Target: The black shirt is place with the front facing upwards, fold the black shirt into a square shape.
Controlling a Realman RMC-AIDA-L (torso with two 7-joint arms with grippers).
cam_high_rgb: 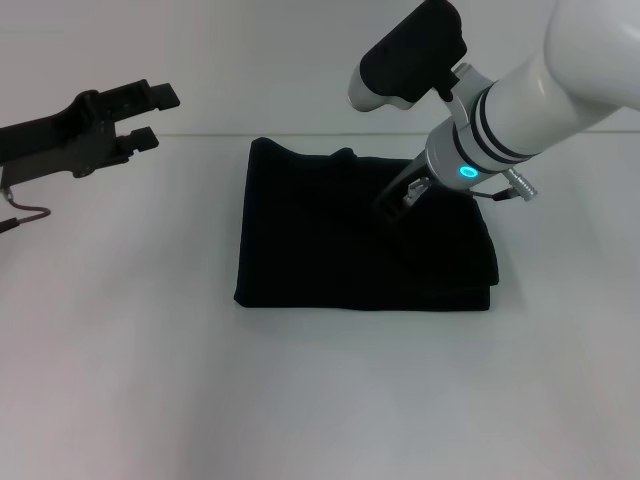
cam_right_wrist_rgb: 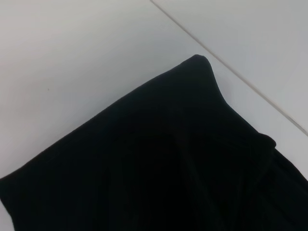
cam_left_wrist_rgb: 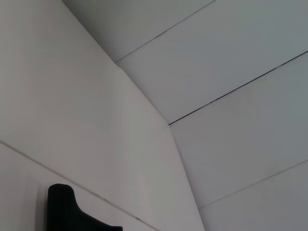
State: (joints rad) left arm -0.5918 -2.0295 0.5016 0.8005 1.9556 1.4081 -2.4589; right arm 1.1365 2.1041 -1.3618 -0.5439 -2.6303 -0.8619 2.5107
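The black shirt (cam_high_rgb: 350, 235) lay folded in a near-square on the white table (cam_high_rgb: 150, 400). The right gripper (cam_high_rgb: 400, 205) hung low over its far right part; how wide it stood, I cannot tell. The left gripper (cam_high_rgb: 150, 115) waited far left, fingers spread, holding nothing.

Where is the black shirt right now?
In the head view, the folded black cloth shirt lies mid-table, the right gripper over its right part, the left gripper off to its left.
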